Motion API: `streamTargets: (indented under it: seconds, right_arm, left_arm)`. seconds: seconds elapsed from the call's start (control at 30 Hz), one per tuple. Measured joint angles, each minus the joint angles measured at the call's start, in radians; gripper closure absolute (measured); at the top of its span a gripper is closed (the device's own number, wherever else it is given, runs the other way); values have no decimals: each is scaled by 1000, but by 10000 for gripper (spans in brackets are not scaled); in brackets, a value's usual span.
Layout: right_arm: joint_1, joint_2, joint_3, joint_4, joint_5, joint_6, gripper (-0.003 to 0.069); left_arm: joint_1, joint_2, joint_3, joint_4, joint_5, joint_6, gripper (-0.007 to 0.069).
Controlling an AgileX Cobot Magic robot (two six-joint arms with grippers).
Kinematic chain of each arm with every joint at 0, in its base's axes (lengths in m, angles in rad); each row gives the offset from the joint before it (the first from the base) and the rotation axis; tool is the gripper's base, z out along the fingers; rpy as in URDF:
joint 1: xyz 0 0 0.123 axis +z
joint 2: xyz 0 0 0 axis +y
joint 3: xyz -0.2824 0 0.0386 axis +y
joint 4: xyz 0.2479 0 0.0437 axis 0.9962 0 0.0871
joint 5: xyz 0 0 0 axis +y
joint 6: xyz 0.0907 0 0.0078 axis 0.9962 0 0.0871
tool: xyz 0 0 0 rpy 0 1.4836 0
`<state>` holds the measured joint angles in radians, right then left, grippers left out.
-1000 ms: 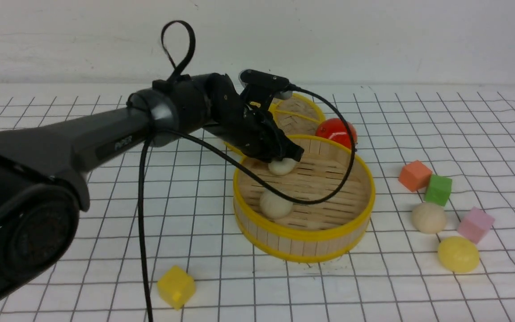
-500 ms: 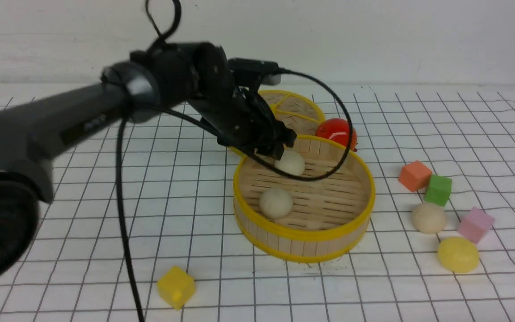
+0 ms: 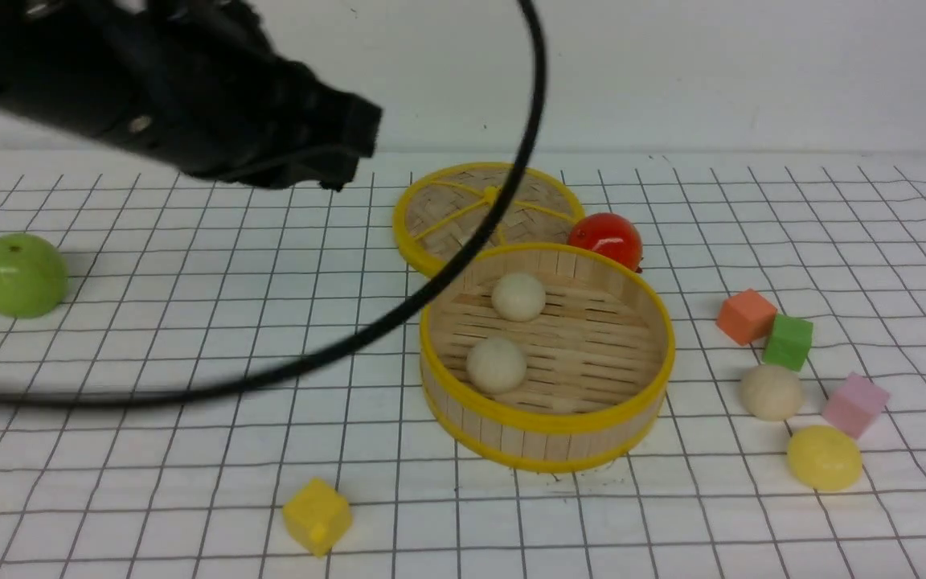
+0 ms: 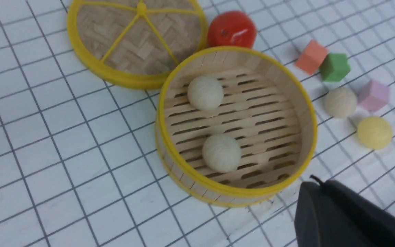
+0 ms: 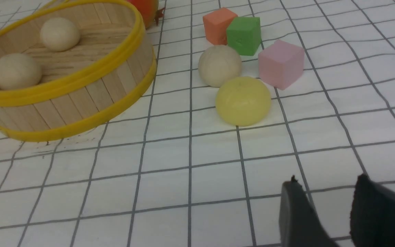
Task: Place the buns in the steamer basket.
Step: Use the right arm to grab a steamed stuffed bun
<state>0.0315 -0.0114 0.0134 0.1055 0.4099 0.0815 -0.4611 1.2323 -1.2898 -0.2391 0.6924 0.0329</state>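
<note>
Having been released, the 2nd cream bun is now left inside the steamer basket w/ the 1st cream bun. The left gripper is pulled away from the basket, closed & empty. The 3rd cream bun & yellow bun are still left outside, right of the basket. The right gripper is held jaws apart, empty.

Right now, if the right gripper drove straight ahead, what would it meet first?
Likely the pink cube, with the pale yellow bun just beside that line; depth unclear.
</note>
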Motion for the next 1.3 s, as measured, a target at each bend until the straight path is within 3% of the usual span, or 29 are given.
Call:
streamTargets:
  seconds: [0.03, 0.3, 0.57, 0.7, 0.83, 0.97, 1.03, 1.13, 1.17, 1.2, 1.23, 1.3]
  right_arm:
    - [0, 0, 0, 0, 0, 0, 419]
    - [0, 0, 0, 0, 0, 0, 419]
    - [0, 0, 6, -9, -31, 1, 419]
    - [0, 0, 14, 121, -86, 65, 419]
    - [0, 0, 14, 381, -236, 165, 419]
    - [0, 0, 12, 520, -299, 182, 419]
    - [-1, 19, -49, 583, -204, 159, 442]
    - [-1, 107, -157, 562, -59, 79, 495]
    - [-1, 238, -289, 485, 86, -10, 560]
    - [-1, 238, -289, 485, 86, -10, 560]
    - [-1, 394, -406, 393, 237, -81, 633]
    - [-1, 578, -516, 302, 346, -105, 671]
  left_arm:
    - [0, -125, 144, -28, -101, 13, 638]
    - [0, -686, 769, -124, -489, 29, 638]
    - [0, -1030, 1019, -131, -525, 29, 638]
    - [0, -1085, 1071, -131, -525, 29, 638]
    - [0, -1085, 1114, -134, -521, 29, 638]
    - [0, -1085, 1123, -135, -508, 28, 638]
    - [0, -1085, 1124, -135, -494, 28, 638]
    - [0, -1085, 1124, -135, -487, 28, 638]
    - [0, -1085, 1124, -135, -486, 28, 638]
    - [0, -1085, 1124, -135, -486, 28, 638]
    - [0, -1085, 1124, -136, -486, 28, 638]
    - [0, -1085, 1124, -136, -485, 28, 638]
